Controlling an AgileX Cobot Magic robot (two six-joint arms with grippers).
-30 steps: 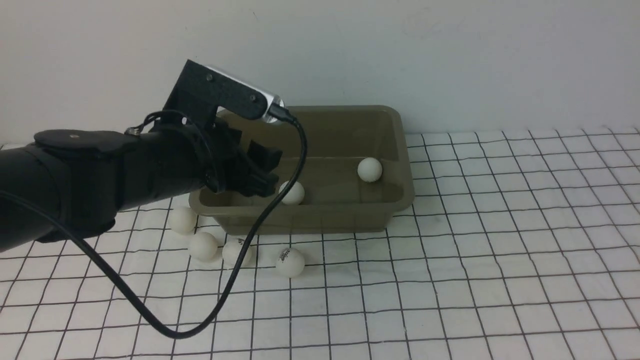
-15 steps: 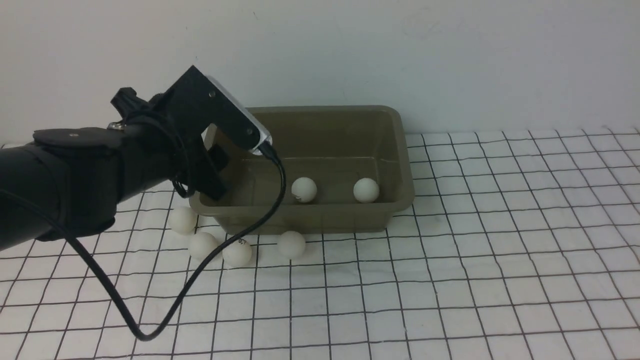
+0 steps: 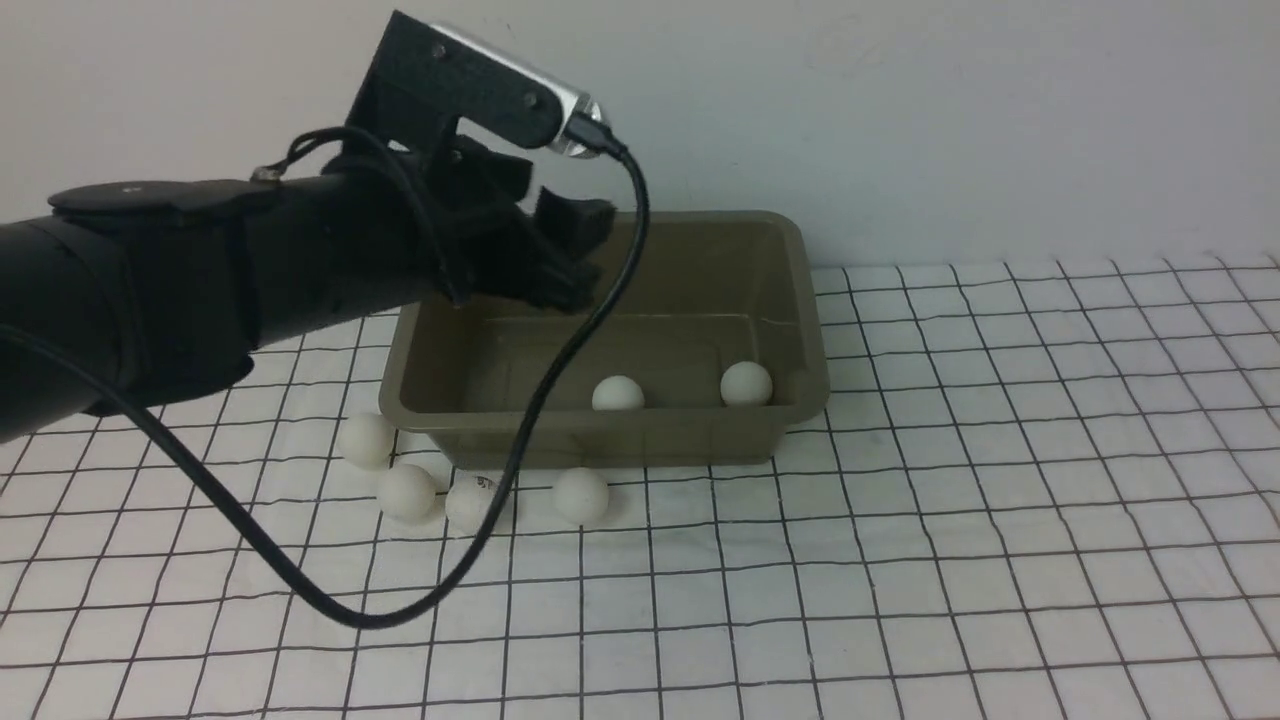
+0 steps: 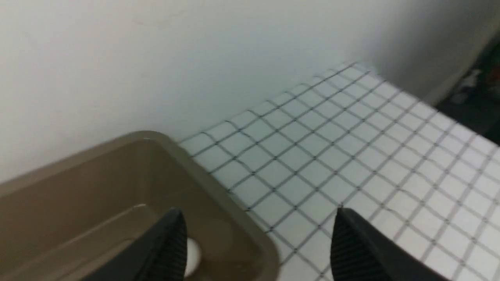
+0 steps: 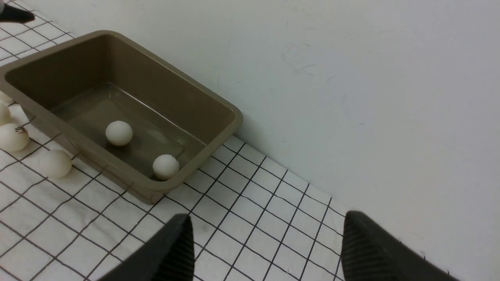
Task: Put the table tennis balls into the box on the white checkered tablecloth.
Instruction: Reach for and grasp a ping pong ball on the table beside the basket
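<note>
The olive-grey box (image 3: 812, 300) stands on the white checkered tablecloth (image 3: 1000, 500) by the wall. Two table tennis balls (image 3: 618, 393) (image 3: 746, 383) lie inside it against the near wall. Several more lie on the cloth by its front left corner, such as one ball (image 3: 581, 495) and another (image 3: 365, 440). My left gripper (image 3: 575, 260) hangs open and empty above the box's back left part. The left wrist view shows the left gripper (image 4: 258, 212) over the box corner (image 4: 234, 203). My right gripper (image 5: 266, 215) is open and empty, off to the box's (image 5: 218, 109) right, and out of the front view.
A plain wall (image 3: 900, 120) runs close behind the box. The left arm's black cable (image 3: 330, 610) hangs in a loop in the air in front of the loose balls.
My left arm has lifted from low at the box's left end to above its rim. The two balls inside rolled toward the near wall. One loose ball rolled closer to the box front.
</note>
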